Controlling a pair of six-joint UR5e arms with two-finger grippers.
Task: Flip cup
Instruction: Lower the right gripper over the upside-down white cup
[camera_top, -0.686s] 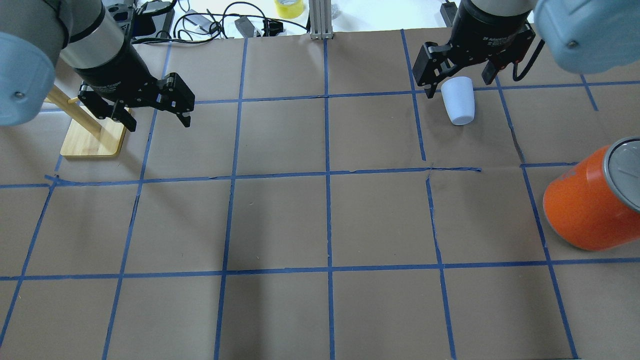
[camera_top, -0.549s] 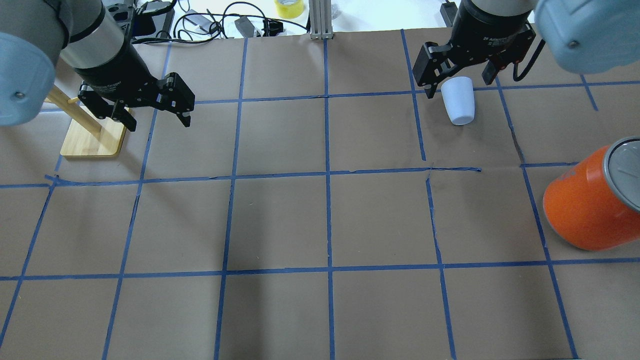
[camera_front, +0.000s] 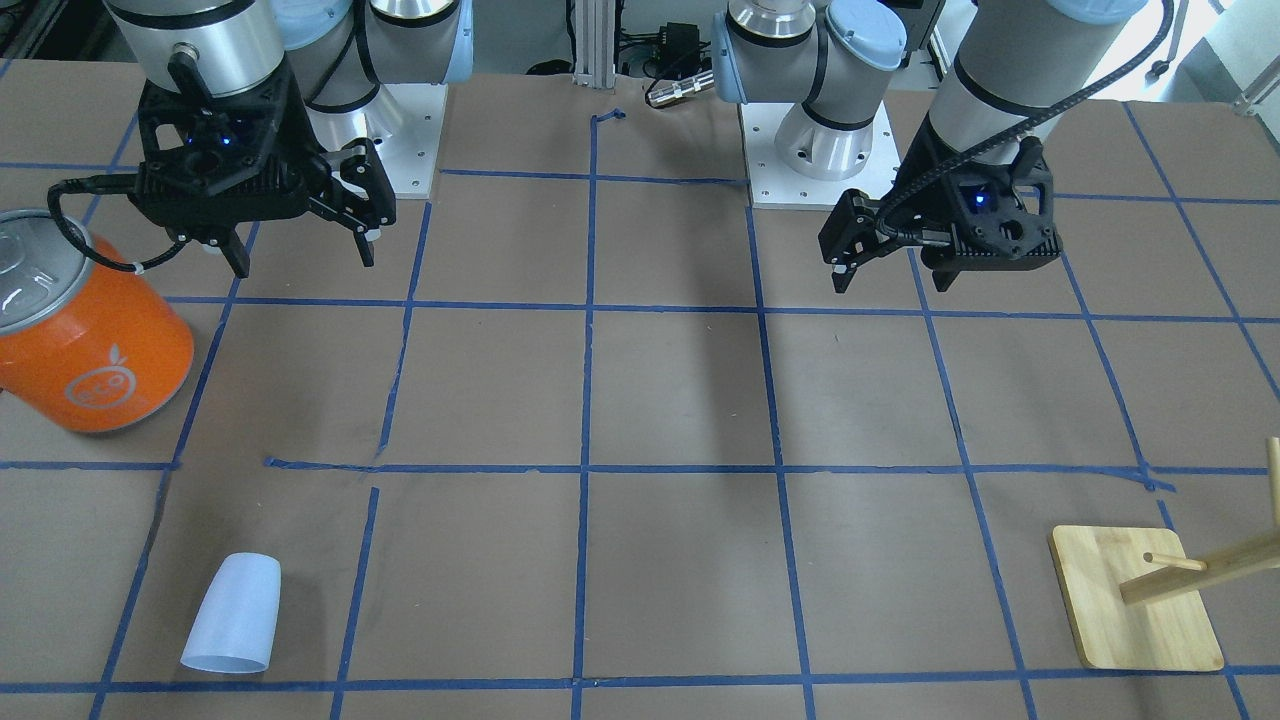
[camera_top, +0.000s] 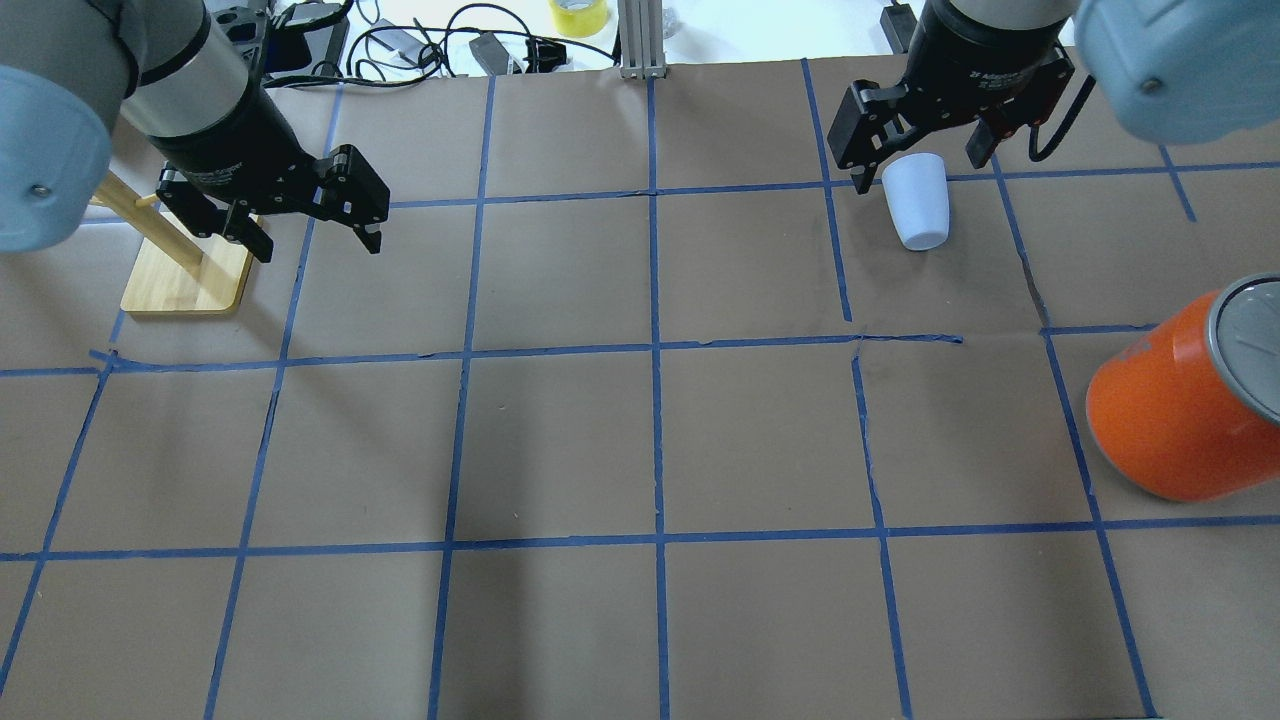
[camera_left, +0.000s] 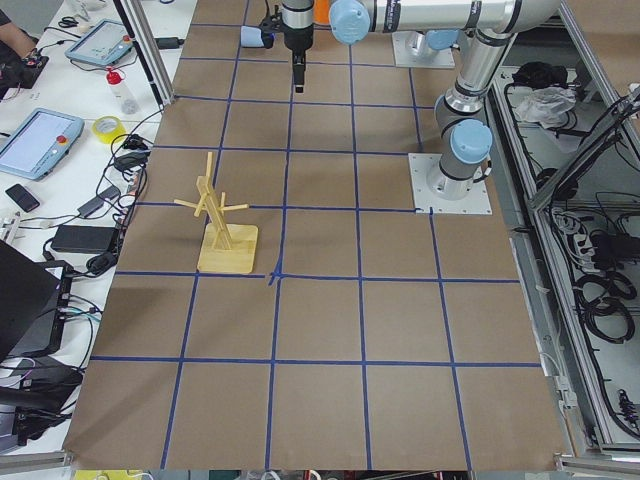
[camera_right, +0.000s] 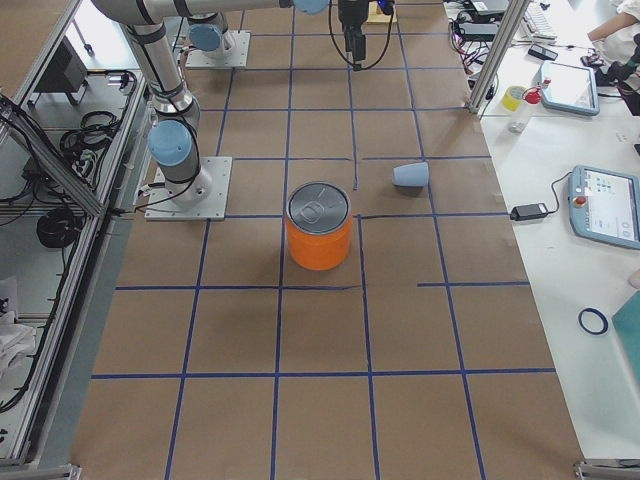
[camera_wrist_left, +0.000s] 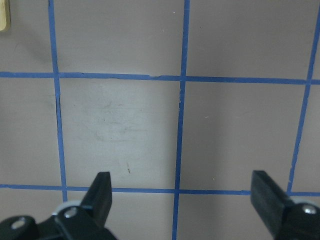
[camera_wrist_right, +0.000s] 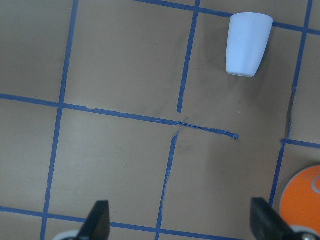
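Observation:
The pale blue-white cup lies on its side on the brown paper, in the far right part of the table. It also shows in the front-facing view, the right wrist view and the exterior right view. My right gripper is open and empty, held high above the table; in the front-facing view it is well back from the cup. My left gripper is open and empty, also raised, over the table's left part.
A large orange can with a silver top stands at the right edge, nearer the robot than the cup. A wooden peg stand sits on the left, beside my left gripper. Cables and a yellow tape roll lie beyond the far edge.
My right gripper has barely moved in the overhead view. The cup, the can and the left arm have not moved.

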